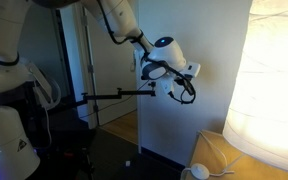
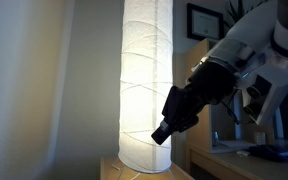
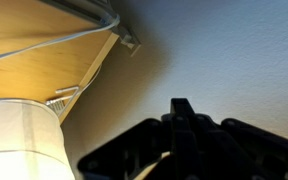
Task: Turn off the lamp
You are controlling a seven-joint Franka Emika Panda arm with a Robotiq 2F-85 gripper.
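Dim room, plain white wall [image 1: 219, 60] behind everything. Jaws are clenched tight with nothing between them; in the wrist view they're a dark shape aimed at bare wall. They hang off the white arm [image 1: 119, 25], which reaches in from the top. The lamp [image 2: 144, 70] is lit, a tall crinkled paper column glowing warm, standing on a light wooden surface [image 1: 224, 155]. In an exterior view there's a clear gap between jaws and shade, though from the other angle they overlap its lower edge. A thin white cord [image 3: 59, 40] runs across the wood, and a framed picture [image 2: 204, 20] hangs further back.
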